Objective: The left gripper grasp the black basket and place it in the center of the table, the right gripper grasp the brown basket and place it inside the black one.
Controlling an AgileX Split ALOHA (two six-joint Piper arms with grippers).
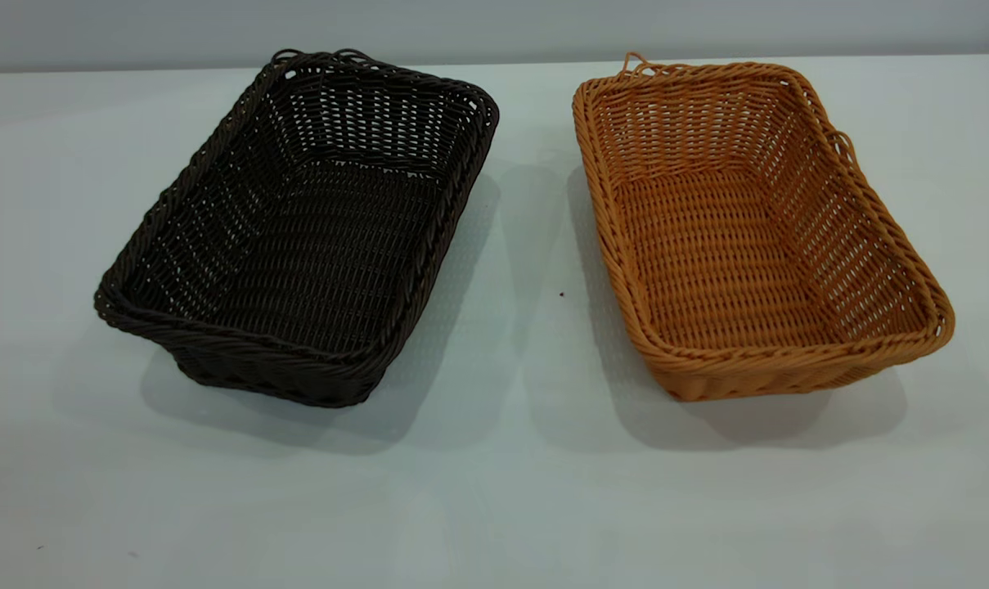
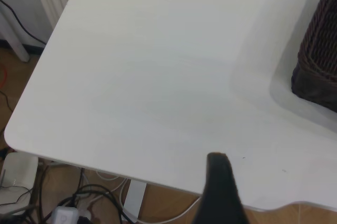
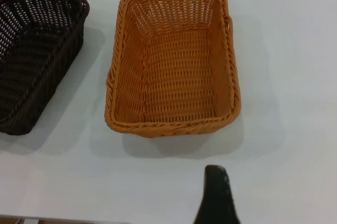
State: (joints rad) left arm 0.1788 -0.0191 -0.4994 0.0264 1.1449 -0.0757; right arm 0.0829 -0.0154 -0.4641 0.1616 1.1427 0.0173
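Observation:
The black basket [image 1: 298,237] stands on the table [image 1: 510,458] at the left of the exterior view. The brown basket [image 1: 748,237] stands at the right, a gap of bare table between them. Both are upright and hold nothing. Neither gripper shows in the exterior view. In the left wrist view only a dark tip of my left gripper [image 2: 218,163] shows, over the table's edge, well away from the black basket's corner [image 2: 318,60]. In the right wrist view a dark tip of my right gripper [image 3: 216,174] is short of the brown basket's [image 3: 174,60] near end wall.
In the left wrist view the table's [image 2: 147,76] corner and edge show, with the wooden floor, cables and a white power strip [image 2: 16,176] below. The black basket [image 3: 34,55] also shows in the right wrist view, beside the brown one.

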